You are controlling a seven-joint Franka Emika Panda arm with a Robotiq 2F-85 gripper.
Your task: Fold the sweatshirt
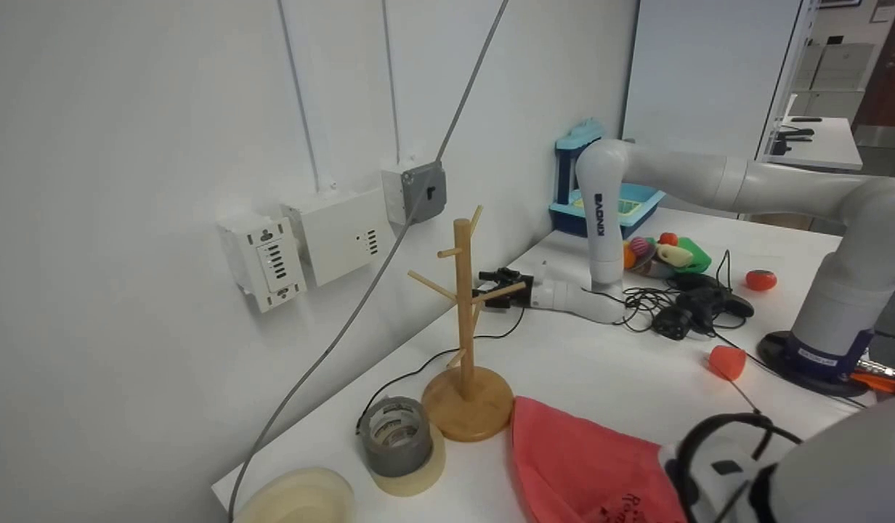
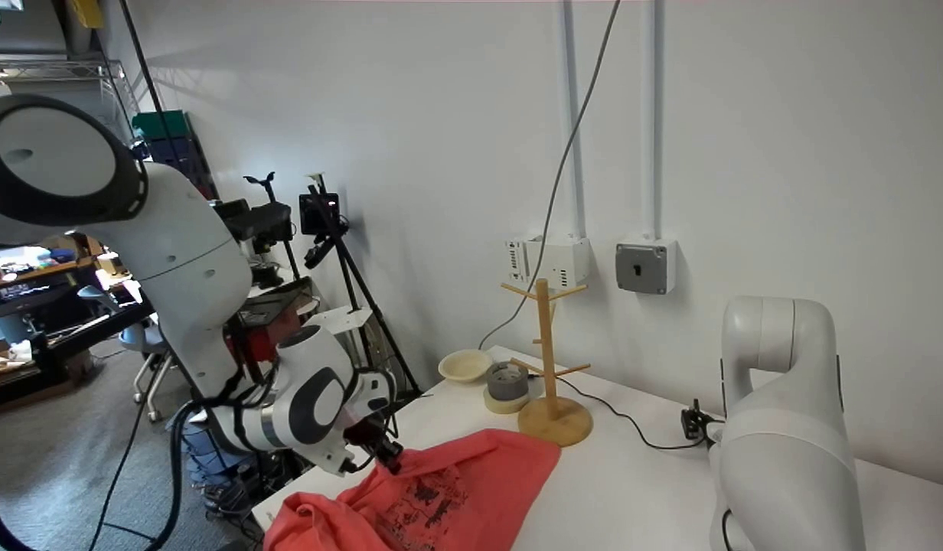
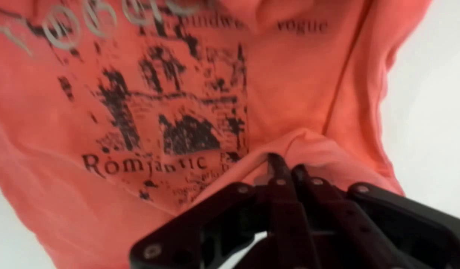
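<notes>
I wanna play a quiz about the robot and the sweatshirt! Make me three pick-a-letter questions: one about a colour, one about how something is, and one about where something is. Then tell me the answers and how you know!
1. What colour is the sweatshirt?
A. Navy blue
B. Bright green
C. Coral-red

2. How is the gripper?
A. Closed
B. Opened wide
C. Out of every picture

3. Where is the grey tape roll?
A. Held in the gripper
B. On top of a cream roll
C. Under the sweatshirt

Answers:
1: C, since it shows coral-red in the wrist view and both exterior views.
2: A, because in the wrist view its fingers sit close together at a fold of the sweatshirt.
3: B, because both exterior views show the grey tape roll stacked on the cream roll.
</notes>
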